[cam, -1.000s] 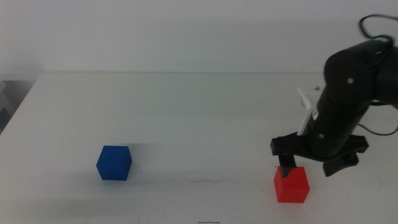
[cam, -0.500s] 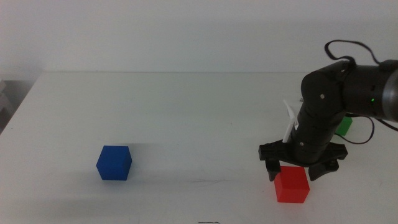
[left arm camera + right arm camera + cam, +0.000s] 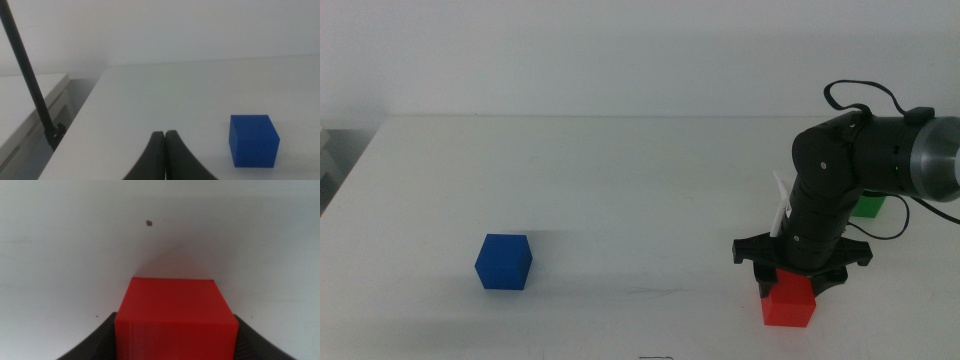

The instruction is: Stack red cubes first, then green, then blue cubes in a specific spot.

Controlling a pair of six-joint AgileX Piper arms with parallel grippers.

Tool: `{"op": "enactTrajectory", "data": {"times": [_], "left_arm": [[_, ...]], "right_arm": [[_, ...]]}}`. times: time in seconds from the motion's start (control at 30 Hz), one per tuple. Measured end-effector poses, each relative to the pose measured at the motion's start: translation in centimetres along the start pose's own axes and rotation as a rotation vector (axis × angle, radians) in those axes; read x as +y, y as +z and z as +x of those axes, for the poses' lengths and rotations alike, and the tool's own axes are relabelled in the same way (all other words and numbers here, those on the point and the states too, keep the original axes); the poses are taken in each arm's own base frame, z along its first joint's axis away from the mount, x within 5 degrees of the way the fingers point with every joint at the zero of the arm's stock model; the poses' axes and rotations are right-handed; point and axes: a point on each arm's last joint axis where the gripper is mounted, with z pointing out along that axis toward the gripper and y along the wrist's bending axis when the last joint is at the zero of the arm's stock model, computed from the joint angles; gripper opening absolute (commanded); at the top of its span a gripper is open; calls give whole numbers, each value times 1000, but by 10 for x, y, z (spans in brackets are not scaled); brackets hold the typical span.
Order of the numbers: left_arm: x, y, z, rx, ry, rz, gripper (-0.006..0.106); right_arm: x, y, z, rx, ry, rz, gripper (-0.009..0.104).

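We find the right gripper (image 3: 800, 277) near the tabletop's (image 3: 620, 180) front right corner, lowered over the red cube (image 3: 789, 301), jaws apart, one on each side of it; contact we cannot confirm. The cube rests on the tabletop. The green cube (image 3: 868, 207) sits farther back, partly hidden behind the arm. The blue cube (image 3: 503, 262) lies toward the front left. The left gripper (image 3: 164, 150) waits well away from it, jaws pressed together.

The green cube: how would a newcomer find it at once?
Start at the white table's right side, where the right gripper straddles the small matte red cube. Behind that black arm peeks the small matte green cube, mostly hidden and the only green thing.
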Motion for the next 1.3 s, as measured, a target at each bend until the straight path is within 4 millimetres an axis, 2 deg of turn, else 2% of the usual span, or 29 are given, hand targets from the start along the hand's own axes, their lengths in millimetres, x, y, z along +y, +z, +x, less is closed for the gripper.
{"op": "enactTrajectory", "data": {"times": [0.2, 0.4, 0.5, 0.7, 0.87, 0.97, 1.1, 1.3], "left_arm": [[0, 0, 0, 0, 0, 0, -1], [0, 0, 0, 0, 0, 0, -1], [0, 0, 0, 0, 0, 0, -1], [0, 0, 0, 0, 0, 0, -1], [0, 0, 0, 0, 0, 0, -1], [0, 0, 0, 0, 0, 0, -1], [0, 0, 0, 0, 0, 0, -1], [0, 0, 0, 0, 0, 0, -1]], "right_arm": [[10, -17, -3, 2, -9, 4, -1], [33, -45, -11, -59, -22, -28, -1], [47, -53, -16, -73, -35, -36, -1], [80, -43, -28, -37, -88, 8, -1], [113, -38, -40, -71, -132, -10, -1], [125, -31, -43, -76, -149, -16, -1], [136, -22, -43, -70, -167, -14, -1], [139, -15, -41, -48, -165, -16, -1]]}}
